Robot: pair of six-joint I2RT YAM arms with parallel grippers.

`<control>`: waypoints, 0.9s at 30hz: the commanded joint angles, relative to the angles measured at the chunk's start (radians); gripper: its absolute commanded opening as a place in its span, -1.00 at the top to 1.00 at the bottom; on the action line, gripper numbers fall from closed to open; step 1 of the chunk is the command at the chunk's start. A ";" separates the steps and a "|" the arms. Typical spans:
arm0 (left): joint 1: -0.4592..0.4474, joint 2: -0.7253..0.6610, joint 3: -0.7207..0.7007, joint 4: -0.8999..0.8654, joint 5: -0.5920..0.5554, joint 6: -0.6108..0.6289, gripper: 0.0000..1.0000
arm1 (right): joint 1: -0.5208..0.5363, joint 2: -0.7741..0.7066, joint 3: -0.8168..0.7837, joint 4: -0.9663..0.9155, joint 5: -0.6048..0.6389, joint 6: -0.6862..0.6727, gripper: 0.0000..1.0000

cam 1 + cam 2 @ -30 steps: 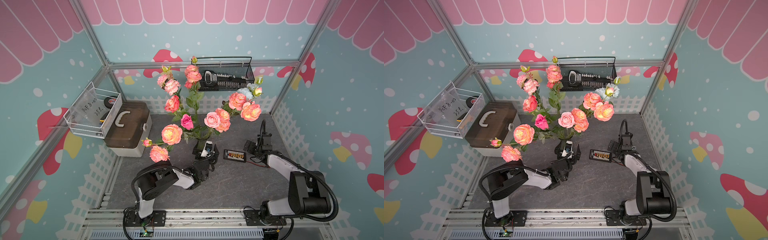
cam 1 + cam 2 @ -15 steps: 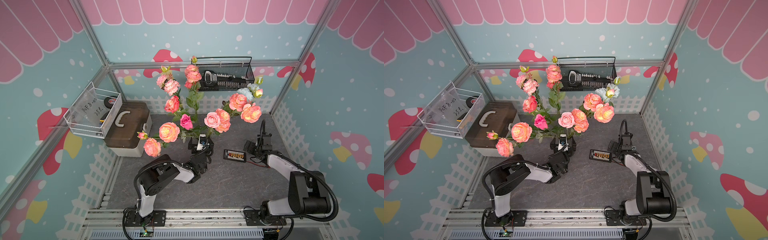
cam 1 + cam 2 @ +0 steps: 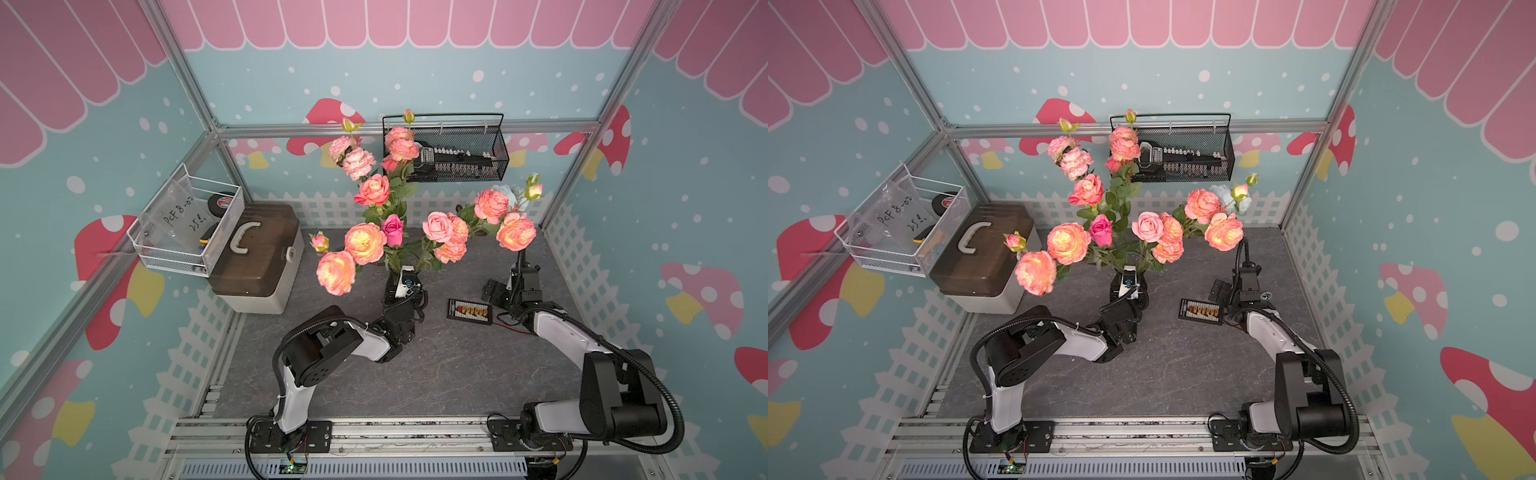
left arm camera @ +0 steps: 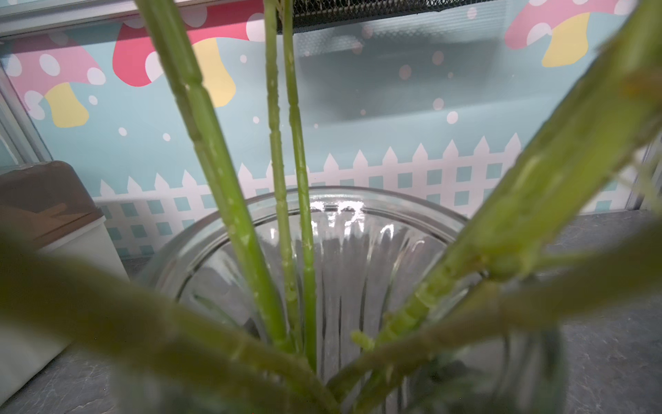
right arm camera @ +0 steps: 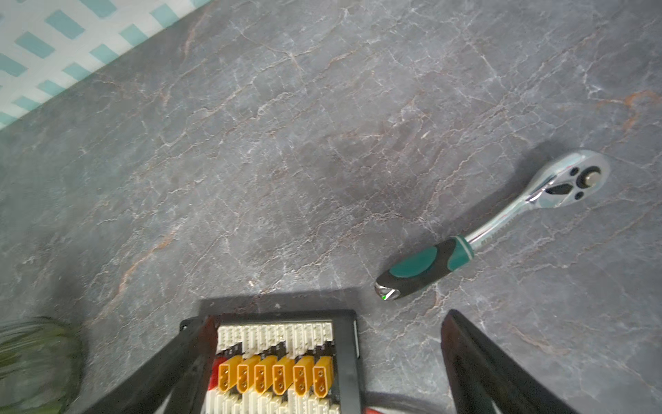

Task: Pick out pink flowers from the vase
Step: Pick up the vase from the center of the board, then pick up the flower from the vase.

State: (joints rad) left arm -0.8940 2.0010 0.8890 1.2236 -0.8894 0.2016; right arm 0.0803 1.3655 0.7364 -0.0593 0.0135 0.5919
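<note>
Pink flowers: in vase, stems fanning upward | left gripper: we read partly open | right gripper: wide open

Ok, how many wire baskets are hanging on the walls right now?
2. A white basket hangs on the side wall beside the brown-lidded box; a black basket hangs on the back wall behind the tallest pink flowers. None looks hidden.

Blurred stems cross in front of the vase, hiding its near rim; its base falls outside the left wrist view.
</note>
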 commanded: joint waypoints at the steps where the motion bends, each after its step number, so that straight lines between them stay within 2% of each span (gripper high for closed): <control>1: 0.003 -0.027 -0.009 -0.050 0.023 -0.022 0.53 | 0.034 -0.043 0.025 -0.002 -0.032 -0.016 -0.92; 5: 0.006 -0.075 -0.046 -0.104 0.034 -0.110 1.00 | 0.109 -0.077 0.053 -0.014 -0.087 -0.098 -0.87; 9: 0.026 -0.147 -0.106 -0.179 0.104 -0.251 1.00 | 0.217 -0.103 0.096 -0.056 -0.199 -0.229 -0.85; 12: 0.060 -0.204 -0.151 -0.255 0.200 -0.361 1.00 | 0.280 -0.126 0.104 -0.078 -0.260 -0.257 -0.84; 16: 0.061 -0.219 -0.187 -0.249 0.188 -0.388 1.00 | 0.374 -0.177 0.089 -0.085 -0.230 -0.293 -0.85; 20: 0.054 -0.214 -0.194 -0.258 0.189 -0.317 1.00 | 0.461 -0.206 0.087 -0.071 -0.177 -0.334 -0.38; 24: 0.055 -0.235 -0.193 -0.313 0.205 -0.296 1.00 | 0.478 -0.200 0.099 0.004 -0.244 -0.306 -0.11; 27: 0.055 -0.250 -0.190 -0.358 0.216 -0.300 1.00 | 0.490 -0.186 0.151 0.012 -0.311 -0.345 0.11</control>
State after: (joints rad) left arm -0.8333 1.7668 0.7185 0.9783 -0.7002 -0.0834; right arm 0.5575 1.1740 0.8326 -0.0921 -0.2310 0.2859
